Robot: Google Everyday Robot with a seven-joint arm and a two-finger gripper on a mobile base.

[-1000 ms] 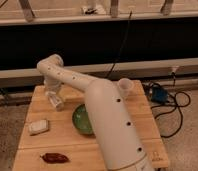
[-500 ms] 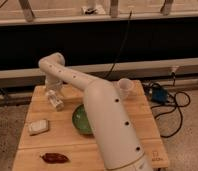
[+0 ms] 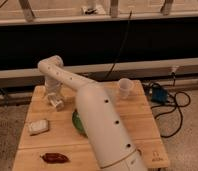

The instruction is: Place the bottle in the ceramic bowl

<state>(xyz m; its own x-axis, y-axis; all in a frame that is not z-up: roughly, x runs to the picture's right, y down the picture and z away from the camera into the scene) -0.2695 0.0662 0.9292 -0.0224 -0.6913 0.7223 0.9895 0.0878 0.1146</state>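
Wooden table (image 3: 134, 117): gripper (image 3: 55, 101) at mid-left of frame, fingers wide, just up-left of green bowl (image 3: 75, 121), partly behind arm.

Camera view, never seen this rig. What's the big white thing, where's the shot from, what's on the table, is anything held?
The big white thing is a robot arm. It comes up from the bottom edge, bends at an elbow and ends in the gripper, which hangs low over the left rear part of the wooden table. There is only one camera. It looks down on the table from the arm's side; where it is mounted is unknown. On the table are a green bowl, half hidden behind the arm, a clear cup at the far right, a flat white block at the left and a dark red item near the front. The gripper holds nothing.
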